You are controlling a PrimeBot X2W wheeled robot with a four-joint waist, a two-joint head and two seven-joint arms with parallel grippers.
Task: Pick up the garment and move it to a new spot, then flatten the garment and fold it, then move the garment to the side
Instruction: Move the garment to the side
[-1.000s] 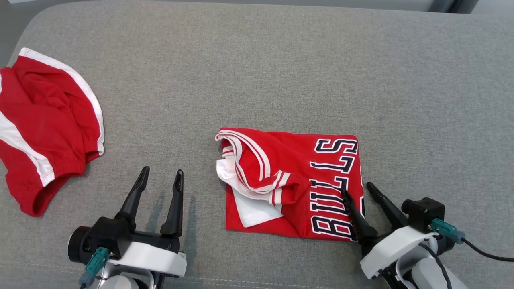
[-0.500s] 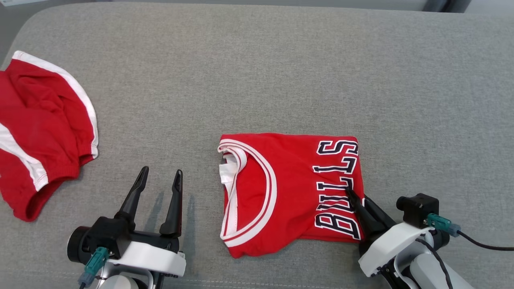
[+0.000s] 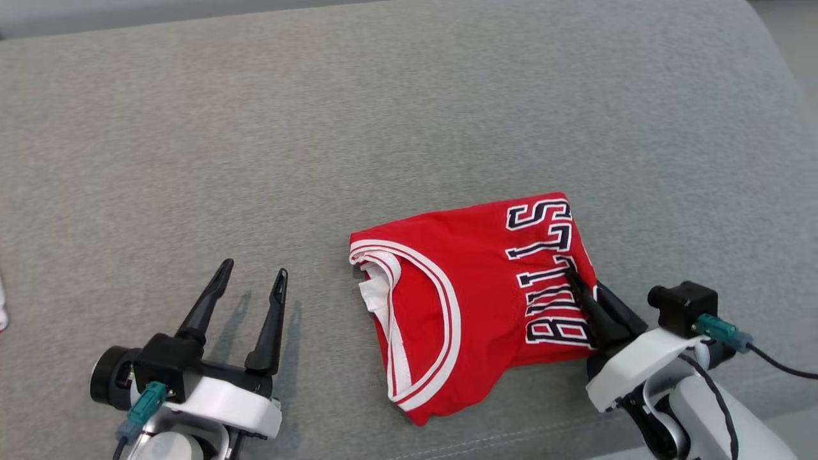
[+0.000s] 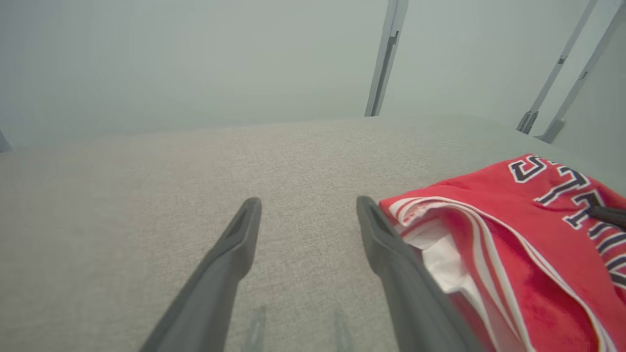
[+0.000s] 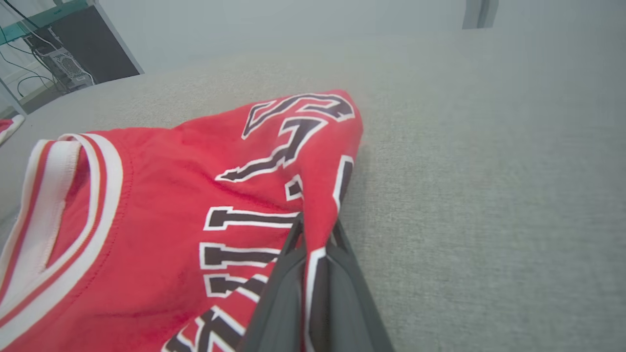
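The garment (image 3: 473, 300) is a folded red jersey with white trim and dark lettering, lying on the grey cushion (image 3: 383, 128) right of centre. My right gripper (image 3: 585, 287) is shut on its right edge, among the letters, and that edge is drawn up a little. In the right wrist view the garment (image 5: 186, 195) has a fold of red cloth pinched between the fingers (image 5: 288, 283). My left gripper (image 3: 254, 270) stands open to the left of the garment, nothing between its fingers. In the left wrist view the gripper (image 4: 308, 205) is beside the garment's collar (image 4: 440, 220).
A sliver of another red and white garment (image 5: 7, 127) lies far off to the left. Metal frame posts (image 4: 384, 58) stand behind the cushion. A computer tower (image 5: 63, 63) sits beyond its far left corner. The cushion's rounded right edge (image 3: 779, 57) is near.
My right gripper has shut on the jersey's right edge, and the jersey has turned and shifted with it. The head camera has swung right, so the other red garment has almost left its view.
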